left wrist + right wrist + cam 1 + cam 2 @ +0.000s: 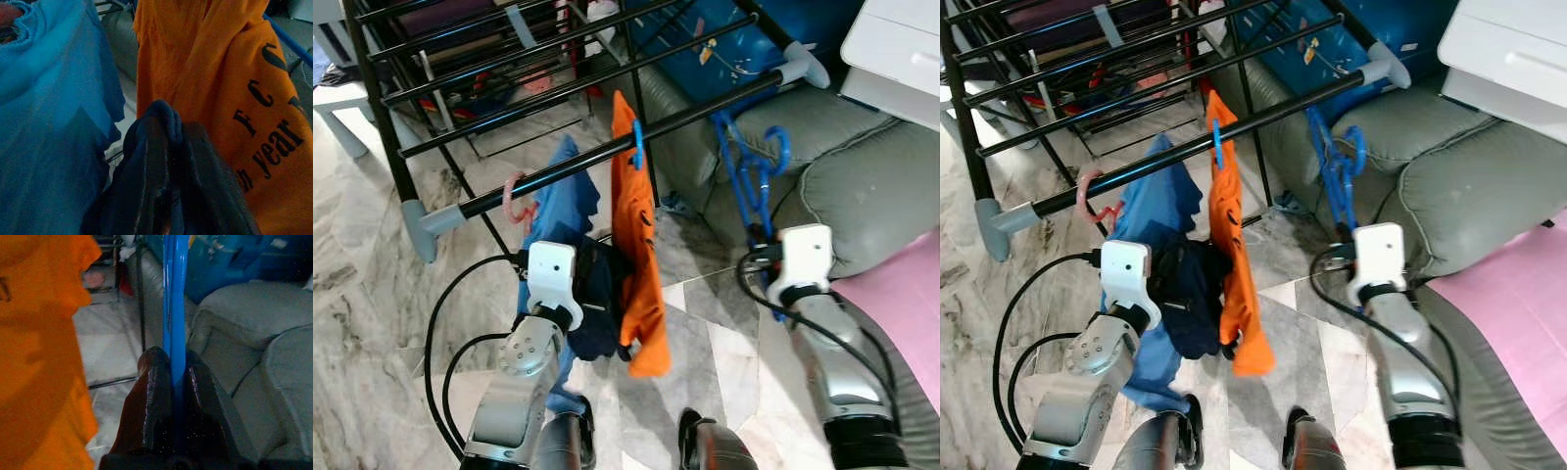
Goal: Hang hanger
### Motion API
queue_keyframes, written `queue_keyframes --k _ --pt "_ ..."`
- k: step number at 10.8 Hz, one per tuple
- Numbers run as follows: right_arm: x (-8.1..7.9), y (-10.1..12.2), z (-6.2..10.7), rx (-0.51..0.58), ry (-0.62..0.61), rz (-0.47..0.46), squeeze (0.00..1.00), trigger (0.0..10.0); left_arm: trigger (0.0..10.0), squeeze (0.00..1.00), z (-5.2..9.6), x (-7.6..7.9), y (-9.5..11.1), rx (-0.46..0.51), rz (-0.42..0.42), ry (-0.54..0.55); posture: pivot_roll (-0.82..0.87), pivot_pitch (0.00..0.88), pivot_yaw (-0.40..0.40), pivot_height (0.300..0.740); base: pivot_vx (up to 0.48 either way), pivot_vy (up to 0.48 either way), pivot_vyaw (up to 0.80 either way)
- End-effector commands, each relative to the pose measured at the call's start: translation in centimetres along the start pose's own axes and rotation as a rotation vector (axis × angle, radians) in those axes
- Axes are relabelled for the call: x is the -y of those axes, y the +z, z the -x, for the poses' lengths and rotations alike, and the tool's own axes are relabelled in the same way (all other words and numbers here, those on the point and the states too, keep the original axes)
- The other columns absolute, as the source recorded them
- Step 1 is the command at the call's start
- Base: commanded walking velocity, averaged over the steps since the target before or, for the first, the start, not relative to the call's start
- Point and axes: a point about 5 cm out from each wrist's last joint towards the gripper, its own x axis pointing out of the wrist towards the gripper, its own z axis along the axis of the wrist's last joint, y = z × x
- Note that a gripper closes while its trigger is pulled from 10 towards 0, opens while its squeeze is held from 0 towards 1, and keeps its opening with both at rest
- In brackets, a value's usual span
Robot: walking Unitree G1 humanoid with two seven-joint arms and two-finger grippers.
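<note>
A blue plastic hanger is held up by my right gripper, off the black rail of the drying rack. Its hook is not over the rail. My right gripper is shut on the hanger's blue bar, below and in front of the rail. My left gripper is shut on a dark navy garment, held between a blue shirt and an orange shirt. Both shirts hang from the same rail, the blue one on a pink hanger.
A grey sofa stands right behind the hanger, with a blue bag on it. A white box sits at the far right. More rack bars run behind the rail. The floor is marble tile.
</note>
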Motion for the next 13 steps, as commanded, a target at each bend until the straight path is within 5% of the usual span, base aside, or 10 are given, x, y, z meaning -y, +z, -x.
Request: queue_keyframes --k 1,13 --pt "-0.37 0.21 0.12 0.0 0.005 0.002 0.0 10.0 10.0 0.0 -0.04 0.01 -0.01 -0.005 -0.016 -0.001 -0.08 0.246 0.045 0.74 0.0 0.0 0.0" --pt "-0.81 0.69 0.23 -0.016 0.012 -0.008 0.0 10.0 10.0 0.0 -0.19 -0.28 -0.11 -0.014 -0.026 0.026 -0.08 0.243 0.047 0.74 -0.403 0.0 0.0"
